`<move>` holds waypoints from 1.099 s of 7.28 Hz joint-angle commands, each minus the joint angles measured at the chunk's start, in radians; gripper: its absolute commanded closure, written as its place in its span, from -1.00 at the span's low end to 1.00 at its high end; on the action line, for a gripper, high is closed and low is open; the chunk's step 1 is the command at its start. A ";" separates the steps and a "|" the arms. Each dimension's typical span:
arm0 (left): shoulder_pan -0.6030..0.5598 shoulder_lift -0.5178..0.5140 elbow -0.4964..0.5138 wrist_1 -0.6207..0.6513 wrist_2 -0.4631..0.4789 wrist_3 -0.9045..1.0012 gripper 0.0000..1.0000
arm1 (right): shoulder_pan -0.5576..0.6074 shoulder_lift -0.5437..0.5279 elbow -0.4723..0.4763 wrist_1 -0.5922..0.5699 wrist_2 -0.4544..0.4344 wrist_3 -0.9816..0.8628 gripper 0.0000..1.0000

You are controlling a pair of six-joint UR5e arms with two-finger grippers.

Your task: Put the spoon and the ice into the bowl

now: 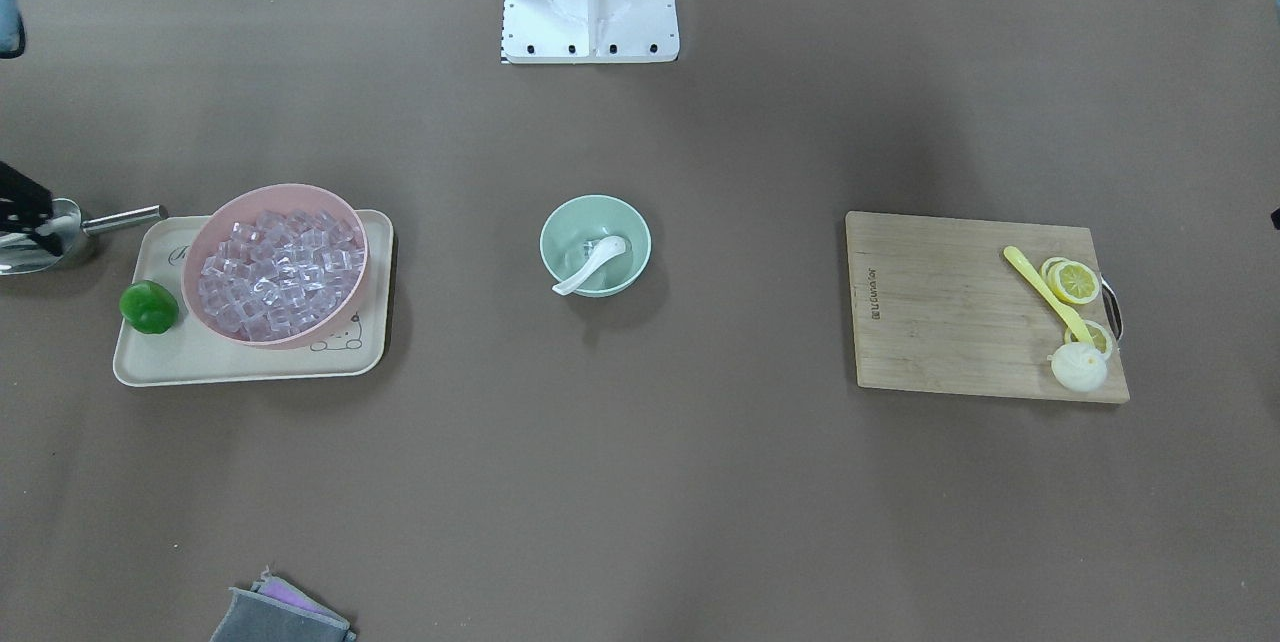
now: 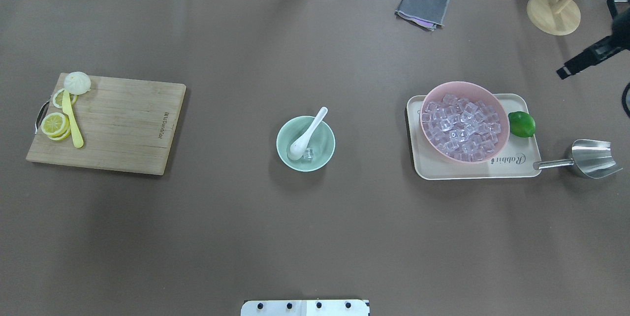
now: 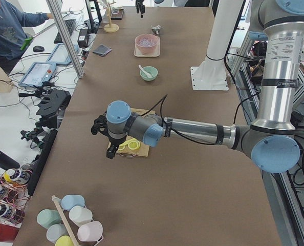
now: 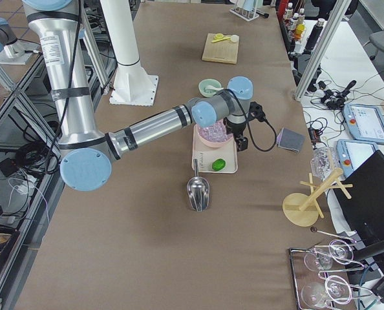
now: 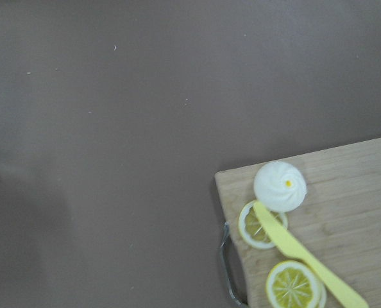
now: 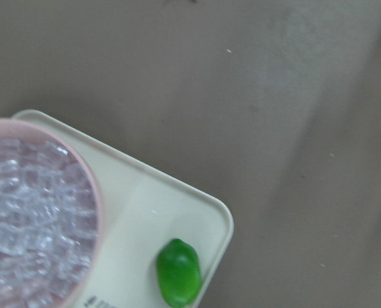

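Note:
The mint-green bowl [image 2: 326, 154] stands at the table's middle, also in the front view [image 1: 560, 222]. The white spoon [image 2: 307, 134] lies in it, scoop down, handle resting on the rim [image 1: 590, 264]. A clear ice cube [image 2: 308, 154] lies in the bowl beside the scoop. Many more ice cubes [image 2: 462, 126] fill the pink bowl [image 1: 290, 190]. My right gripper [image 4: 241, 143] hangs above the tray's outer end; I cannot tell if it is open. My left gripper [image 3: 111, 152] hangs over the cutting board's end; I cannot tell its state.
The pink bowl sits on a cream tray [image 2: 428, 168] with a green lime [image 2: 521, 124]. A steel scoop [image 2: 593, 158] lies right of the tray. A cutting board [image 2: 123, 124] on the left holds lemon slices, a yellow utensil and a bun. A grey cloth [image 2: 422, 7] and a wooden stand [image 2: 553, 13] are at the far side.

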 commanded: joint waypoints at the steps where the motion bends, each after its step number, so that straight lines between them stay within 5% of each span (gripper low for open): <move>1: -0.024 0.095 -0.025 0.009 0.034 0.022 -0.95 | 0.183 -0.075 -0.130 0.003 0.010 -0.259 -1.00; 3: -0.024 0.101 -0.031 0.019 0.027 -0.018 -0.95 | 0.208 -0.116 -0.201 0.009 0.002 -0.281 -1.00; 8: -0.022 0.060 -0.034 0.115 0.034 -0.185 -0.95 | 0.211 -0.196 -0.160 0.012 0.008 -0.281 -1.00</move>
